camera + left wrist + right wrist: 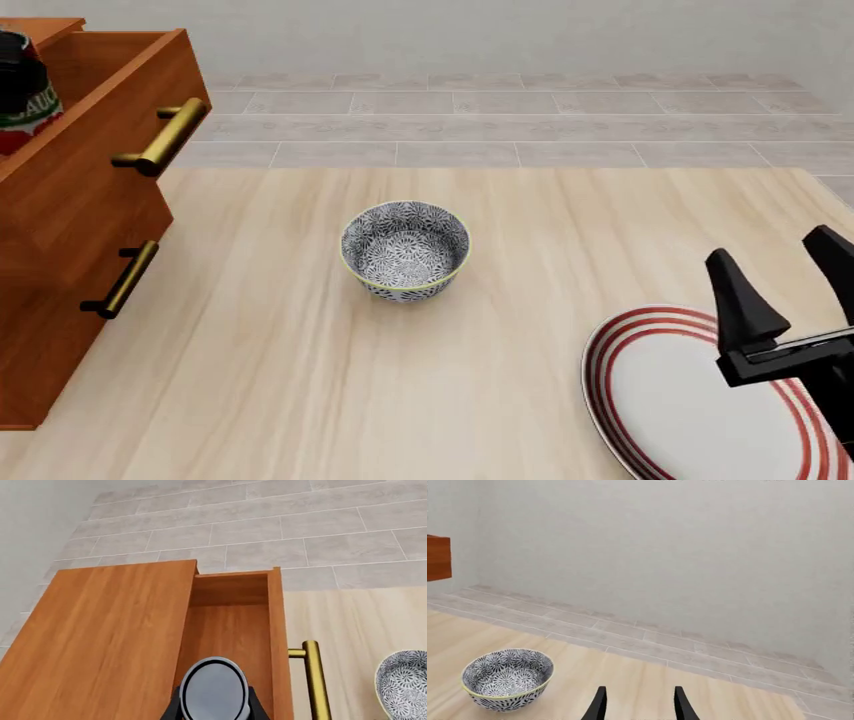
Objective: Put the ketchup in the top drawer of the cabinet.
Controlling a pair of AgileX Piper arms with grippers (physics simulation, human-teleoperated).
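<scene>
Ketchup [213,690]: tomato tin held over the open top drawer [230,630], dark grey top facing the wrist cam. In the front view only a sliver of it shows at the far left edge, above the drawer opening.
Left gripper [215,711]: fingers sit on either side of the tin at the frame's edge; looks clamped on it. Barely visible, but the tin hangs there with nothing under it, so I judge it gripped.
Right gripper [787,275]: jaws apart, holding nothing, parked at the near right over the red-rimmed plate [627,350].
Top drawer: pulled out of the cabinet [100,630], interior bare as far as seen, brass bar handle [163,137] facing the table.
Progress: drawer open, tin lifted and carried over it. Most of the job looks done.
Left to do: lower the tin into the drawer and let go. Whether the drawer needs shutting after, task does not say.
Around: patterned grey-white bowl [404,250] mid-table, well apart from the cabinet; plate at the near right; lower drawer handle [123,280] below the top one.
In the way: nothing between tin and drawer floor. Drawer side walls are close on both sides of the tin, so a skewed drop could clip one.
</scene>
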